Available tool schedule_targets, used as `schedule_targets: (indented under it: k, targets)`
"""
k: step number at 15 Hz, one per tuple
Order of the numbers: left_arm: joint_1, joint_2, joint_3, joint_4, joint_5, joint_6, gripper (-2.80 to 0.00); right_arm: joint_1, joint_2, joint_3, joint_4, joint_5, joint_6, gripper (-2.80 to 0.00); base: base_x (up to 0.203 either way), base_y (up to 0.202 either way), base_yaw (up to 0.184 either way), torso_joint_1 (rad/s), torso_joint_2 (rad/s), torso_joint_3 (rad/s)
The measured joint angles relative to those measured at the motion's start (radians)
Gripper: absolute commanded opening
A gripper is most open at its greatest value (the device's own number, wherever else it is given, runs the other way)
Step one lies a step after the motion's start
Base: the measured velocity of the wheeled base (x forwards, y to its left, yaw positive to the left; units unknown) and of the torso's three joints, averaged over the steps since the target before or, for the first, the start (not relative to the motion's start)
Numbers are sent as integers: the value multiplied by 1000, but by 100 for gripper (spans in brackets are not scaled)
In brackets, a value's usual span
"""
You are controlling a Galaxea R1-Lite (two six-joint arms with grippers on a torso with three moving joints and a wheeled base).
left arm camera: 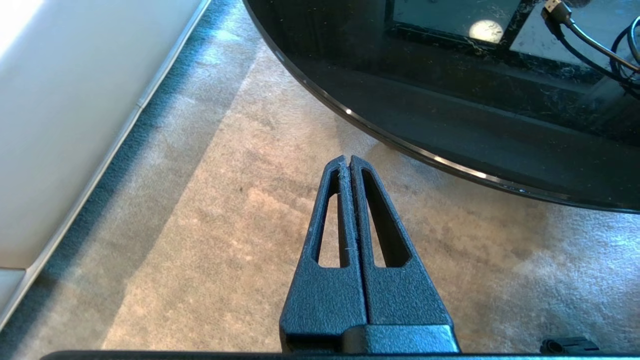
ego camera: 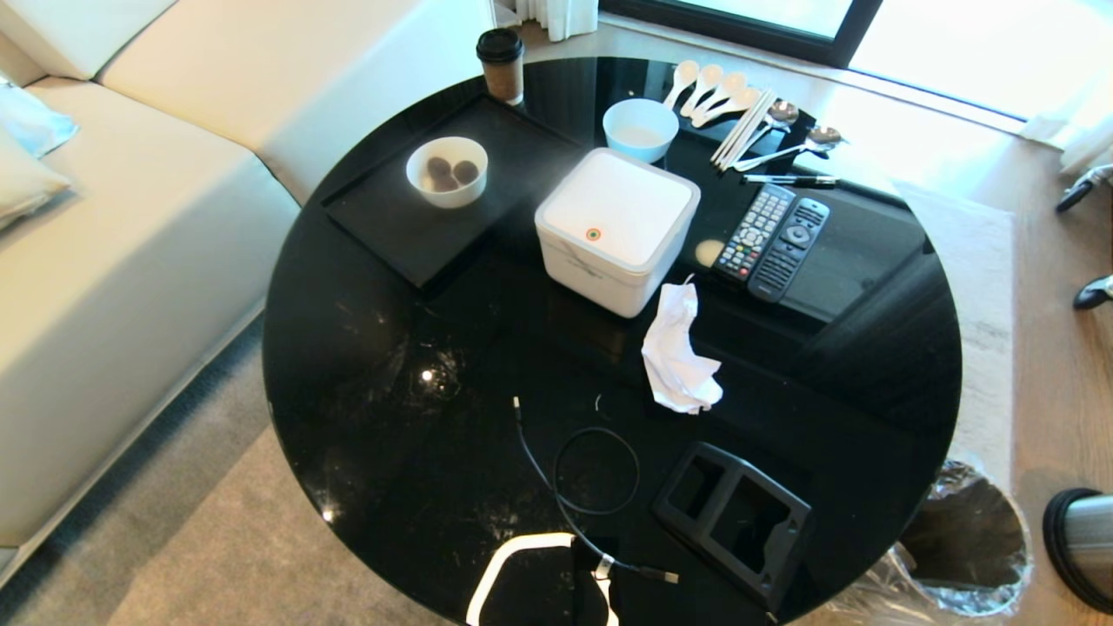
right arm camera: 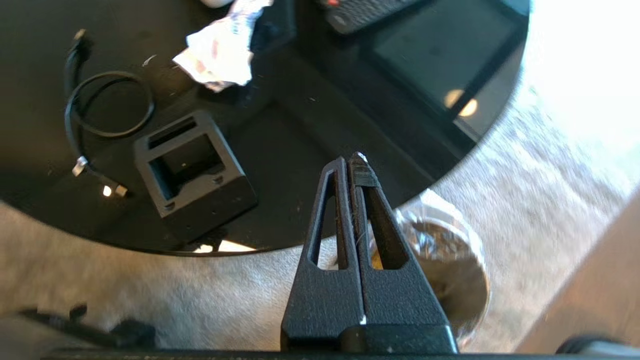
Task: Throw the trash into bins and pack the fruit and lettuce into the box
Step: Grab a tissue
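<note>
Black round table (ego camera: 365, 365), lounge setting.
Tissue (ego camera: 680, 352) beside box (ego camera: 616, 228); right gripper (right arm camera: 351, 161) and left gripper (left arm camera: 346, 161) clenched, empty; risk: jaws unopened shove tissue away.

A living room: cream sofa (ego camera: 130, 217), carpet (ego camera: 243, 539), remote controls (ego camera: 774, 239) on round black table (ego camera: 365, 374).

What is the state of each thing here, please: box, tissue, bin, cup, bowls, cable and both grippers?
white box: lid closed.
tissue: crumpled, lying on the table.
bin: open, lined with a clear bag.
coffee cup: upright, lid on.
white bowl: holds dark round pieces.
blue bowl: upright.
cable: loosely coiled, unplugged.
left gripper: shut, empty.
right gripper: shut, empty.
</note>
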Motion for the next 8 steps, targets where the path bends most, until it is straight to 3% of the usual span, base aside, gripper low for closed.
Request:
schedule_targets:
  k: [4, 8]
  targets:
    - [0, 0, 0, 0, 1, 0, -280, 8, 314, -203, -6, 121, -192, -280, 0, 0, 0, 0, 0, 0]
    - [0, 0, 0, 0, 1, 0, -280, 86, 589, -380, -8, 141, -265, -280, 0, 0, 0, 0, 0, 0]
